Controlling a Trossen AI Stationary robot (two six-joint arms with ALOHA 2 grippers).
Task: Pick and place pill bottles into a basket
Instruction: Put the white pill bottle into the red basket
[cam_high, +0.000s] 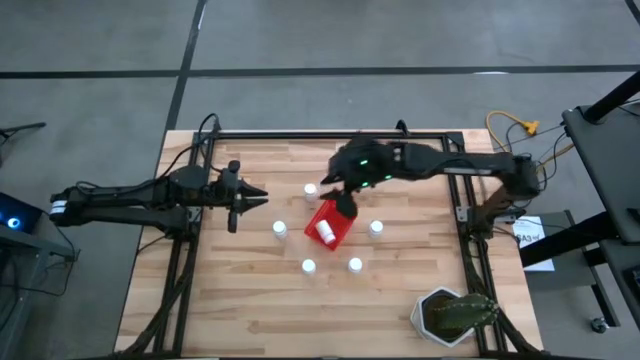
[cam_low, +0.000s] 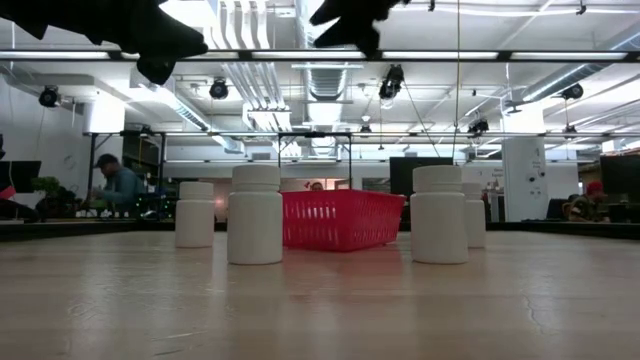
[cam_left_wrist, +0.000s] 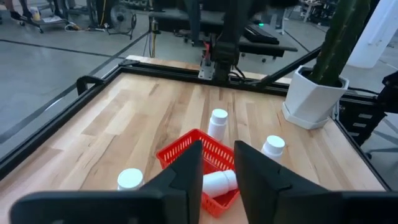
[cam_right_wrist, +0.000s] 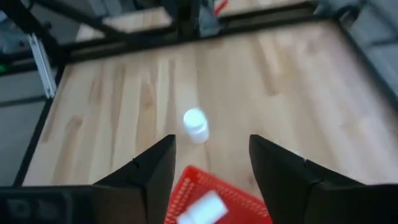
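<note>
The red basket (cam_high: 335, 218) sits mid-table with one white pill bottle (cam_high: 326, 232) lying on its side inside. It also shows in the left wrist view (cam_left_wrist: 186, 149) and the right wrist view (cam_right_wrist: 239, 198). Several more bottles stand upright on their bases around it: (cam_high: 310, 190), (cam_high: 280, 229), (cam_high: 376, 228), (cam_high: 308, 266), (cam_high: 355, 265). My right gripper (cam_high: 345, 203) hangs open and empty above the basket's far end (cam_right_wrist: 211, 163). My left gripper (cam_high: 256, 197) is open and empty, left of the basket and pointing toward it (cam_left_wrist: 217, 169).
A white pot with a green cactus-like plant (cam_high: 452, 315) stands at the table's near right corner. A black frame (cam_high: 300, 137) runs along the far and side edges. Bare wood lies at the near left. People show in the room behind (cam_low: 118, 185).
</note>
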